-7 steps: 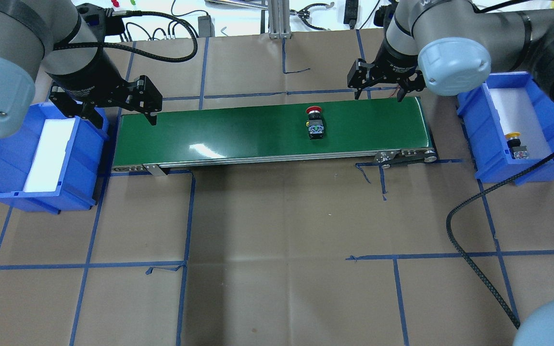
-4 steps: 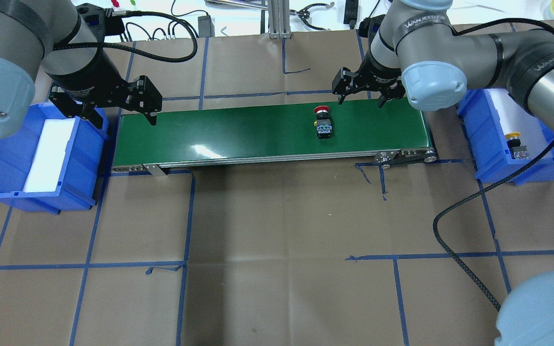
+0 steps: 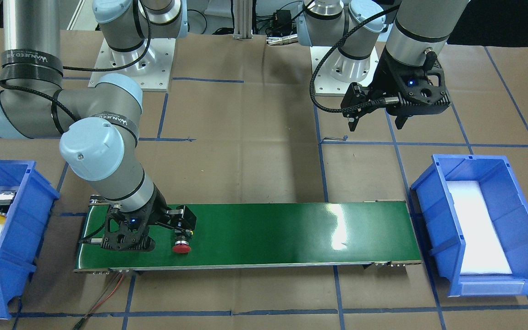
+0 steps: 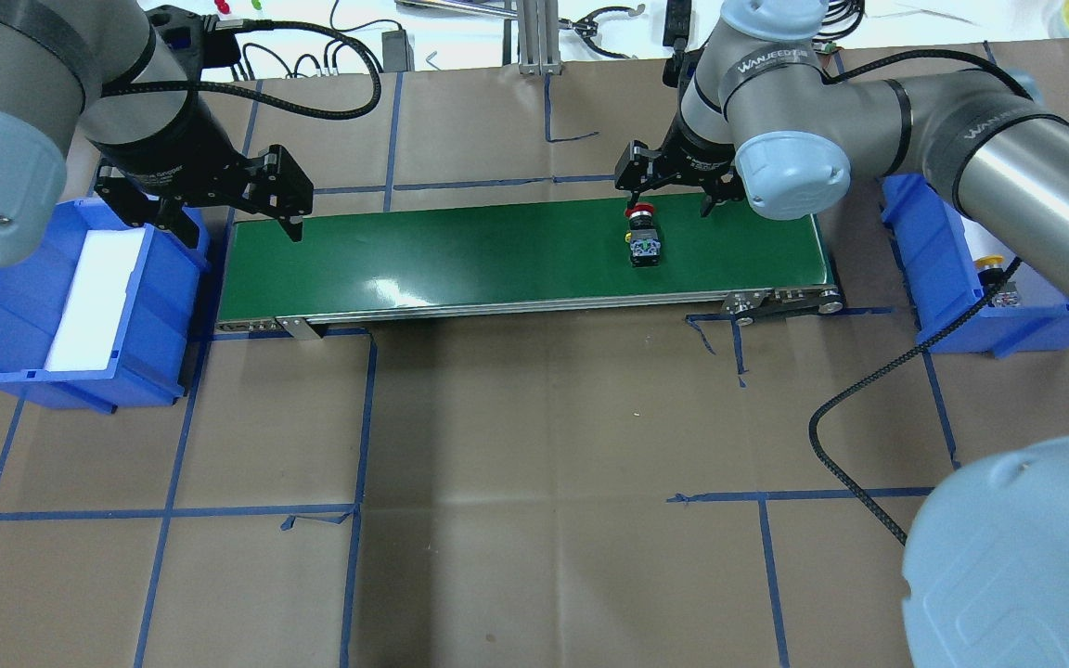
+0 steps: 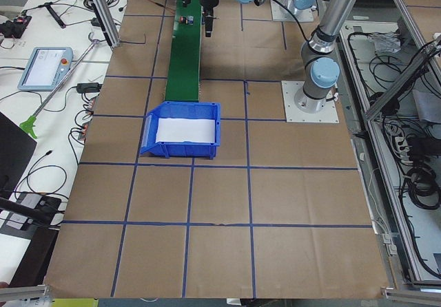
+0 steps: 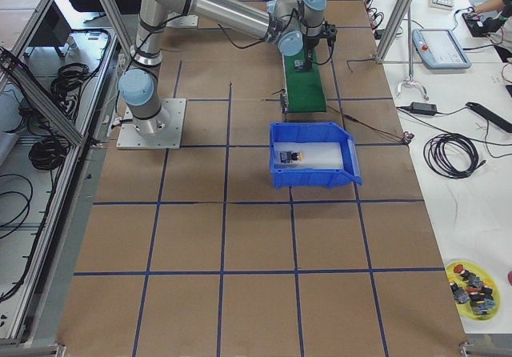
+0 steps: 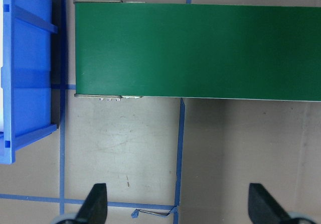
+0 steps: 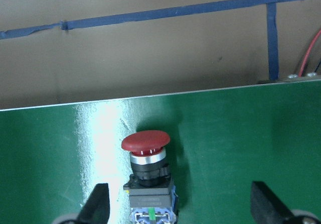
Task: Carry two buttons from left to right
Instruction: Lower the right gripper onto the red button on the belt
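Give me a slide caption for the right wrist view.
Open right gripper over the red mushroom-cap push button lying on the green conveyor belt.

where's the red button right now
In the overhead view the red mushroom-capped push button lies on the green conveyor belt, toward its right end, beneath the right arm's open end effector.

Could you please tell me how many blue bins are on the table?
2. The left bin, past the left end of the conveyor, holds only a white liner; the right bin, past its right end, holds the yellow button. No others appear hidden.
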`<state>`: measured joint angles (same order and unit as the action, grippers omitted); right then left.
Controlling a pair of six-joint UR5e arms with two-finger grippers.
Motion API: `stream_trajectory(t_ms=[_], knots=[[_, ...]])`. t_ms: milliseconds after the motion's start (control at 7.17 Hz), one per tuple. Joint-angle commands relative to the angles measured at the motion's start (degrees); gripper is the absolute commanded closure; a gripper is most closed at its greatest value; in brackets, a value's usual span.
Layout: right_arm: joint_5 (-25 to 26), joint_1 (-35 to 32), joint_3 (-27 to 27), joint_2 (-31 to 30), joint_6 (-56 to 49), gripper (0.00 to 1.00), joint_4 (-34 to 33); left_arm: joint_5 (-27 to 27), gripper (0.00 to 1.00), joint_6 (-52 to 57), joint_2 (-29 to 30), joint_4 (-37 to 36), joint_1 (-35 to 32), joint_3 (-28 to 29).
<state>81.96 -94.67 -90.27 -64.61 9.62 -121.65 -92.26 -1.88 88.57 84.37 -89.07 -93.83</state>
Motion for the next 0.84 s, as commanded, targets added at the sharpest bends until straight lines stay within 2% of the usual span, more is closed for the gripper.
stream_trajectory(t_ms=[0,279,558,697], knots=[[0.7,-0.1,0.0,0.7,-0.1,0.02,0.3,0.0,0.00,0.0,0.1,-0.2,-0.1,0.0],[1.1,-0.2,-0.3,1.9,-0.4,0.03,0.4,-0.1,0.00,0.0,0.0,-0.2,-0.1,0.0],[5.4,-0.2,-1.0,2.1,-0.5,0.07,0.5,0.3,0.00,0.0,-0.1,-0.2,-0.1,0.0],[5.6,-0.2,-1.0,2.5,-0.5,0.09,0.5,0.3,0.00,0.0,-0.1,-0.2,-0.1,0.0]])
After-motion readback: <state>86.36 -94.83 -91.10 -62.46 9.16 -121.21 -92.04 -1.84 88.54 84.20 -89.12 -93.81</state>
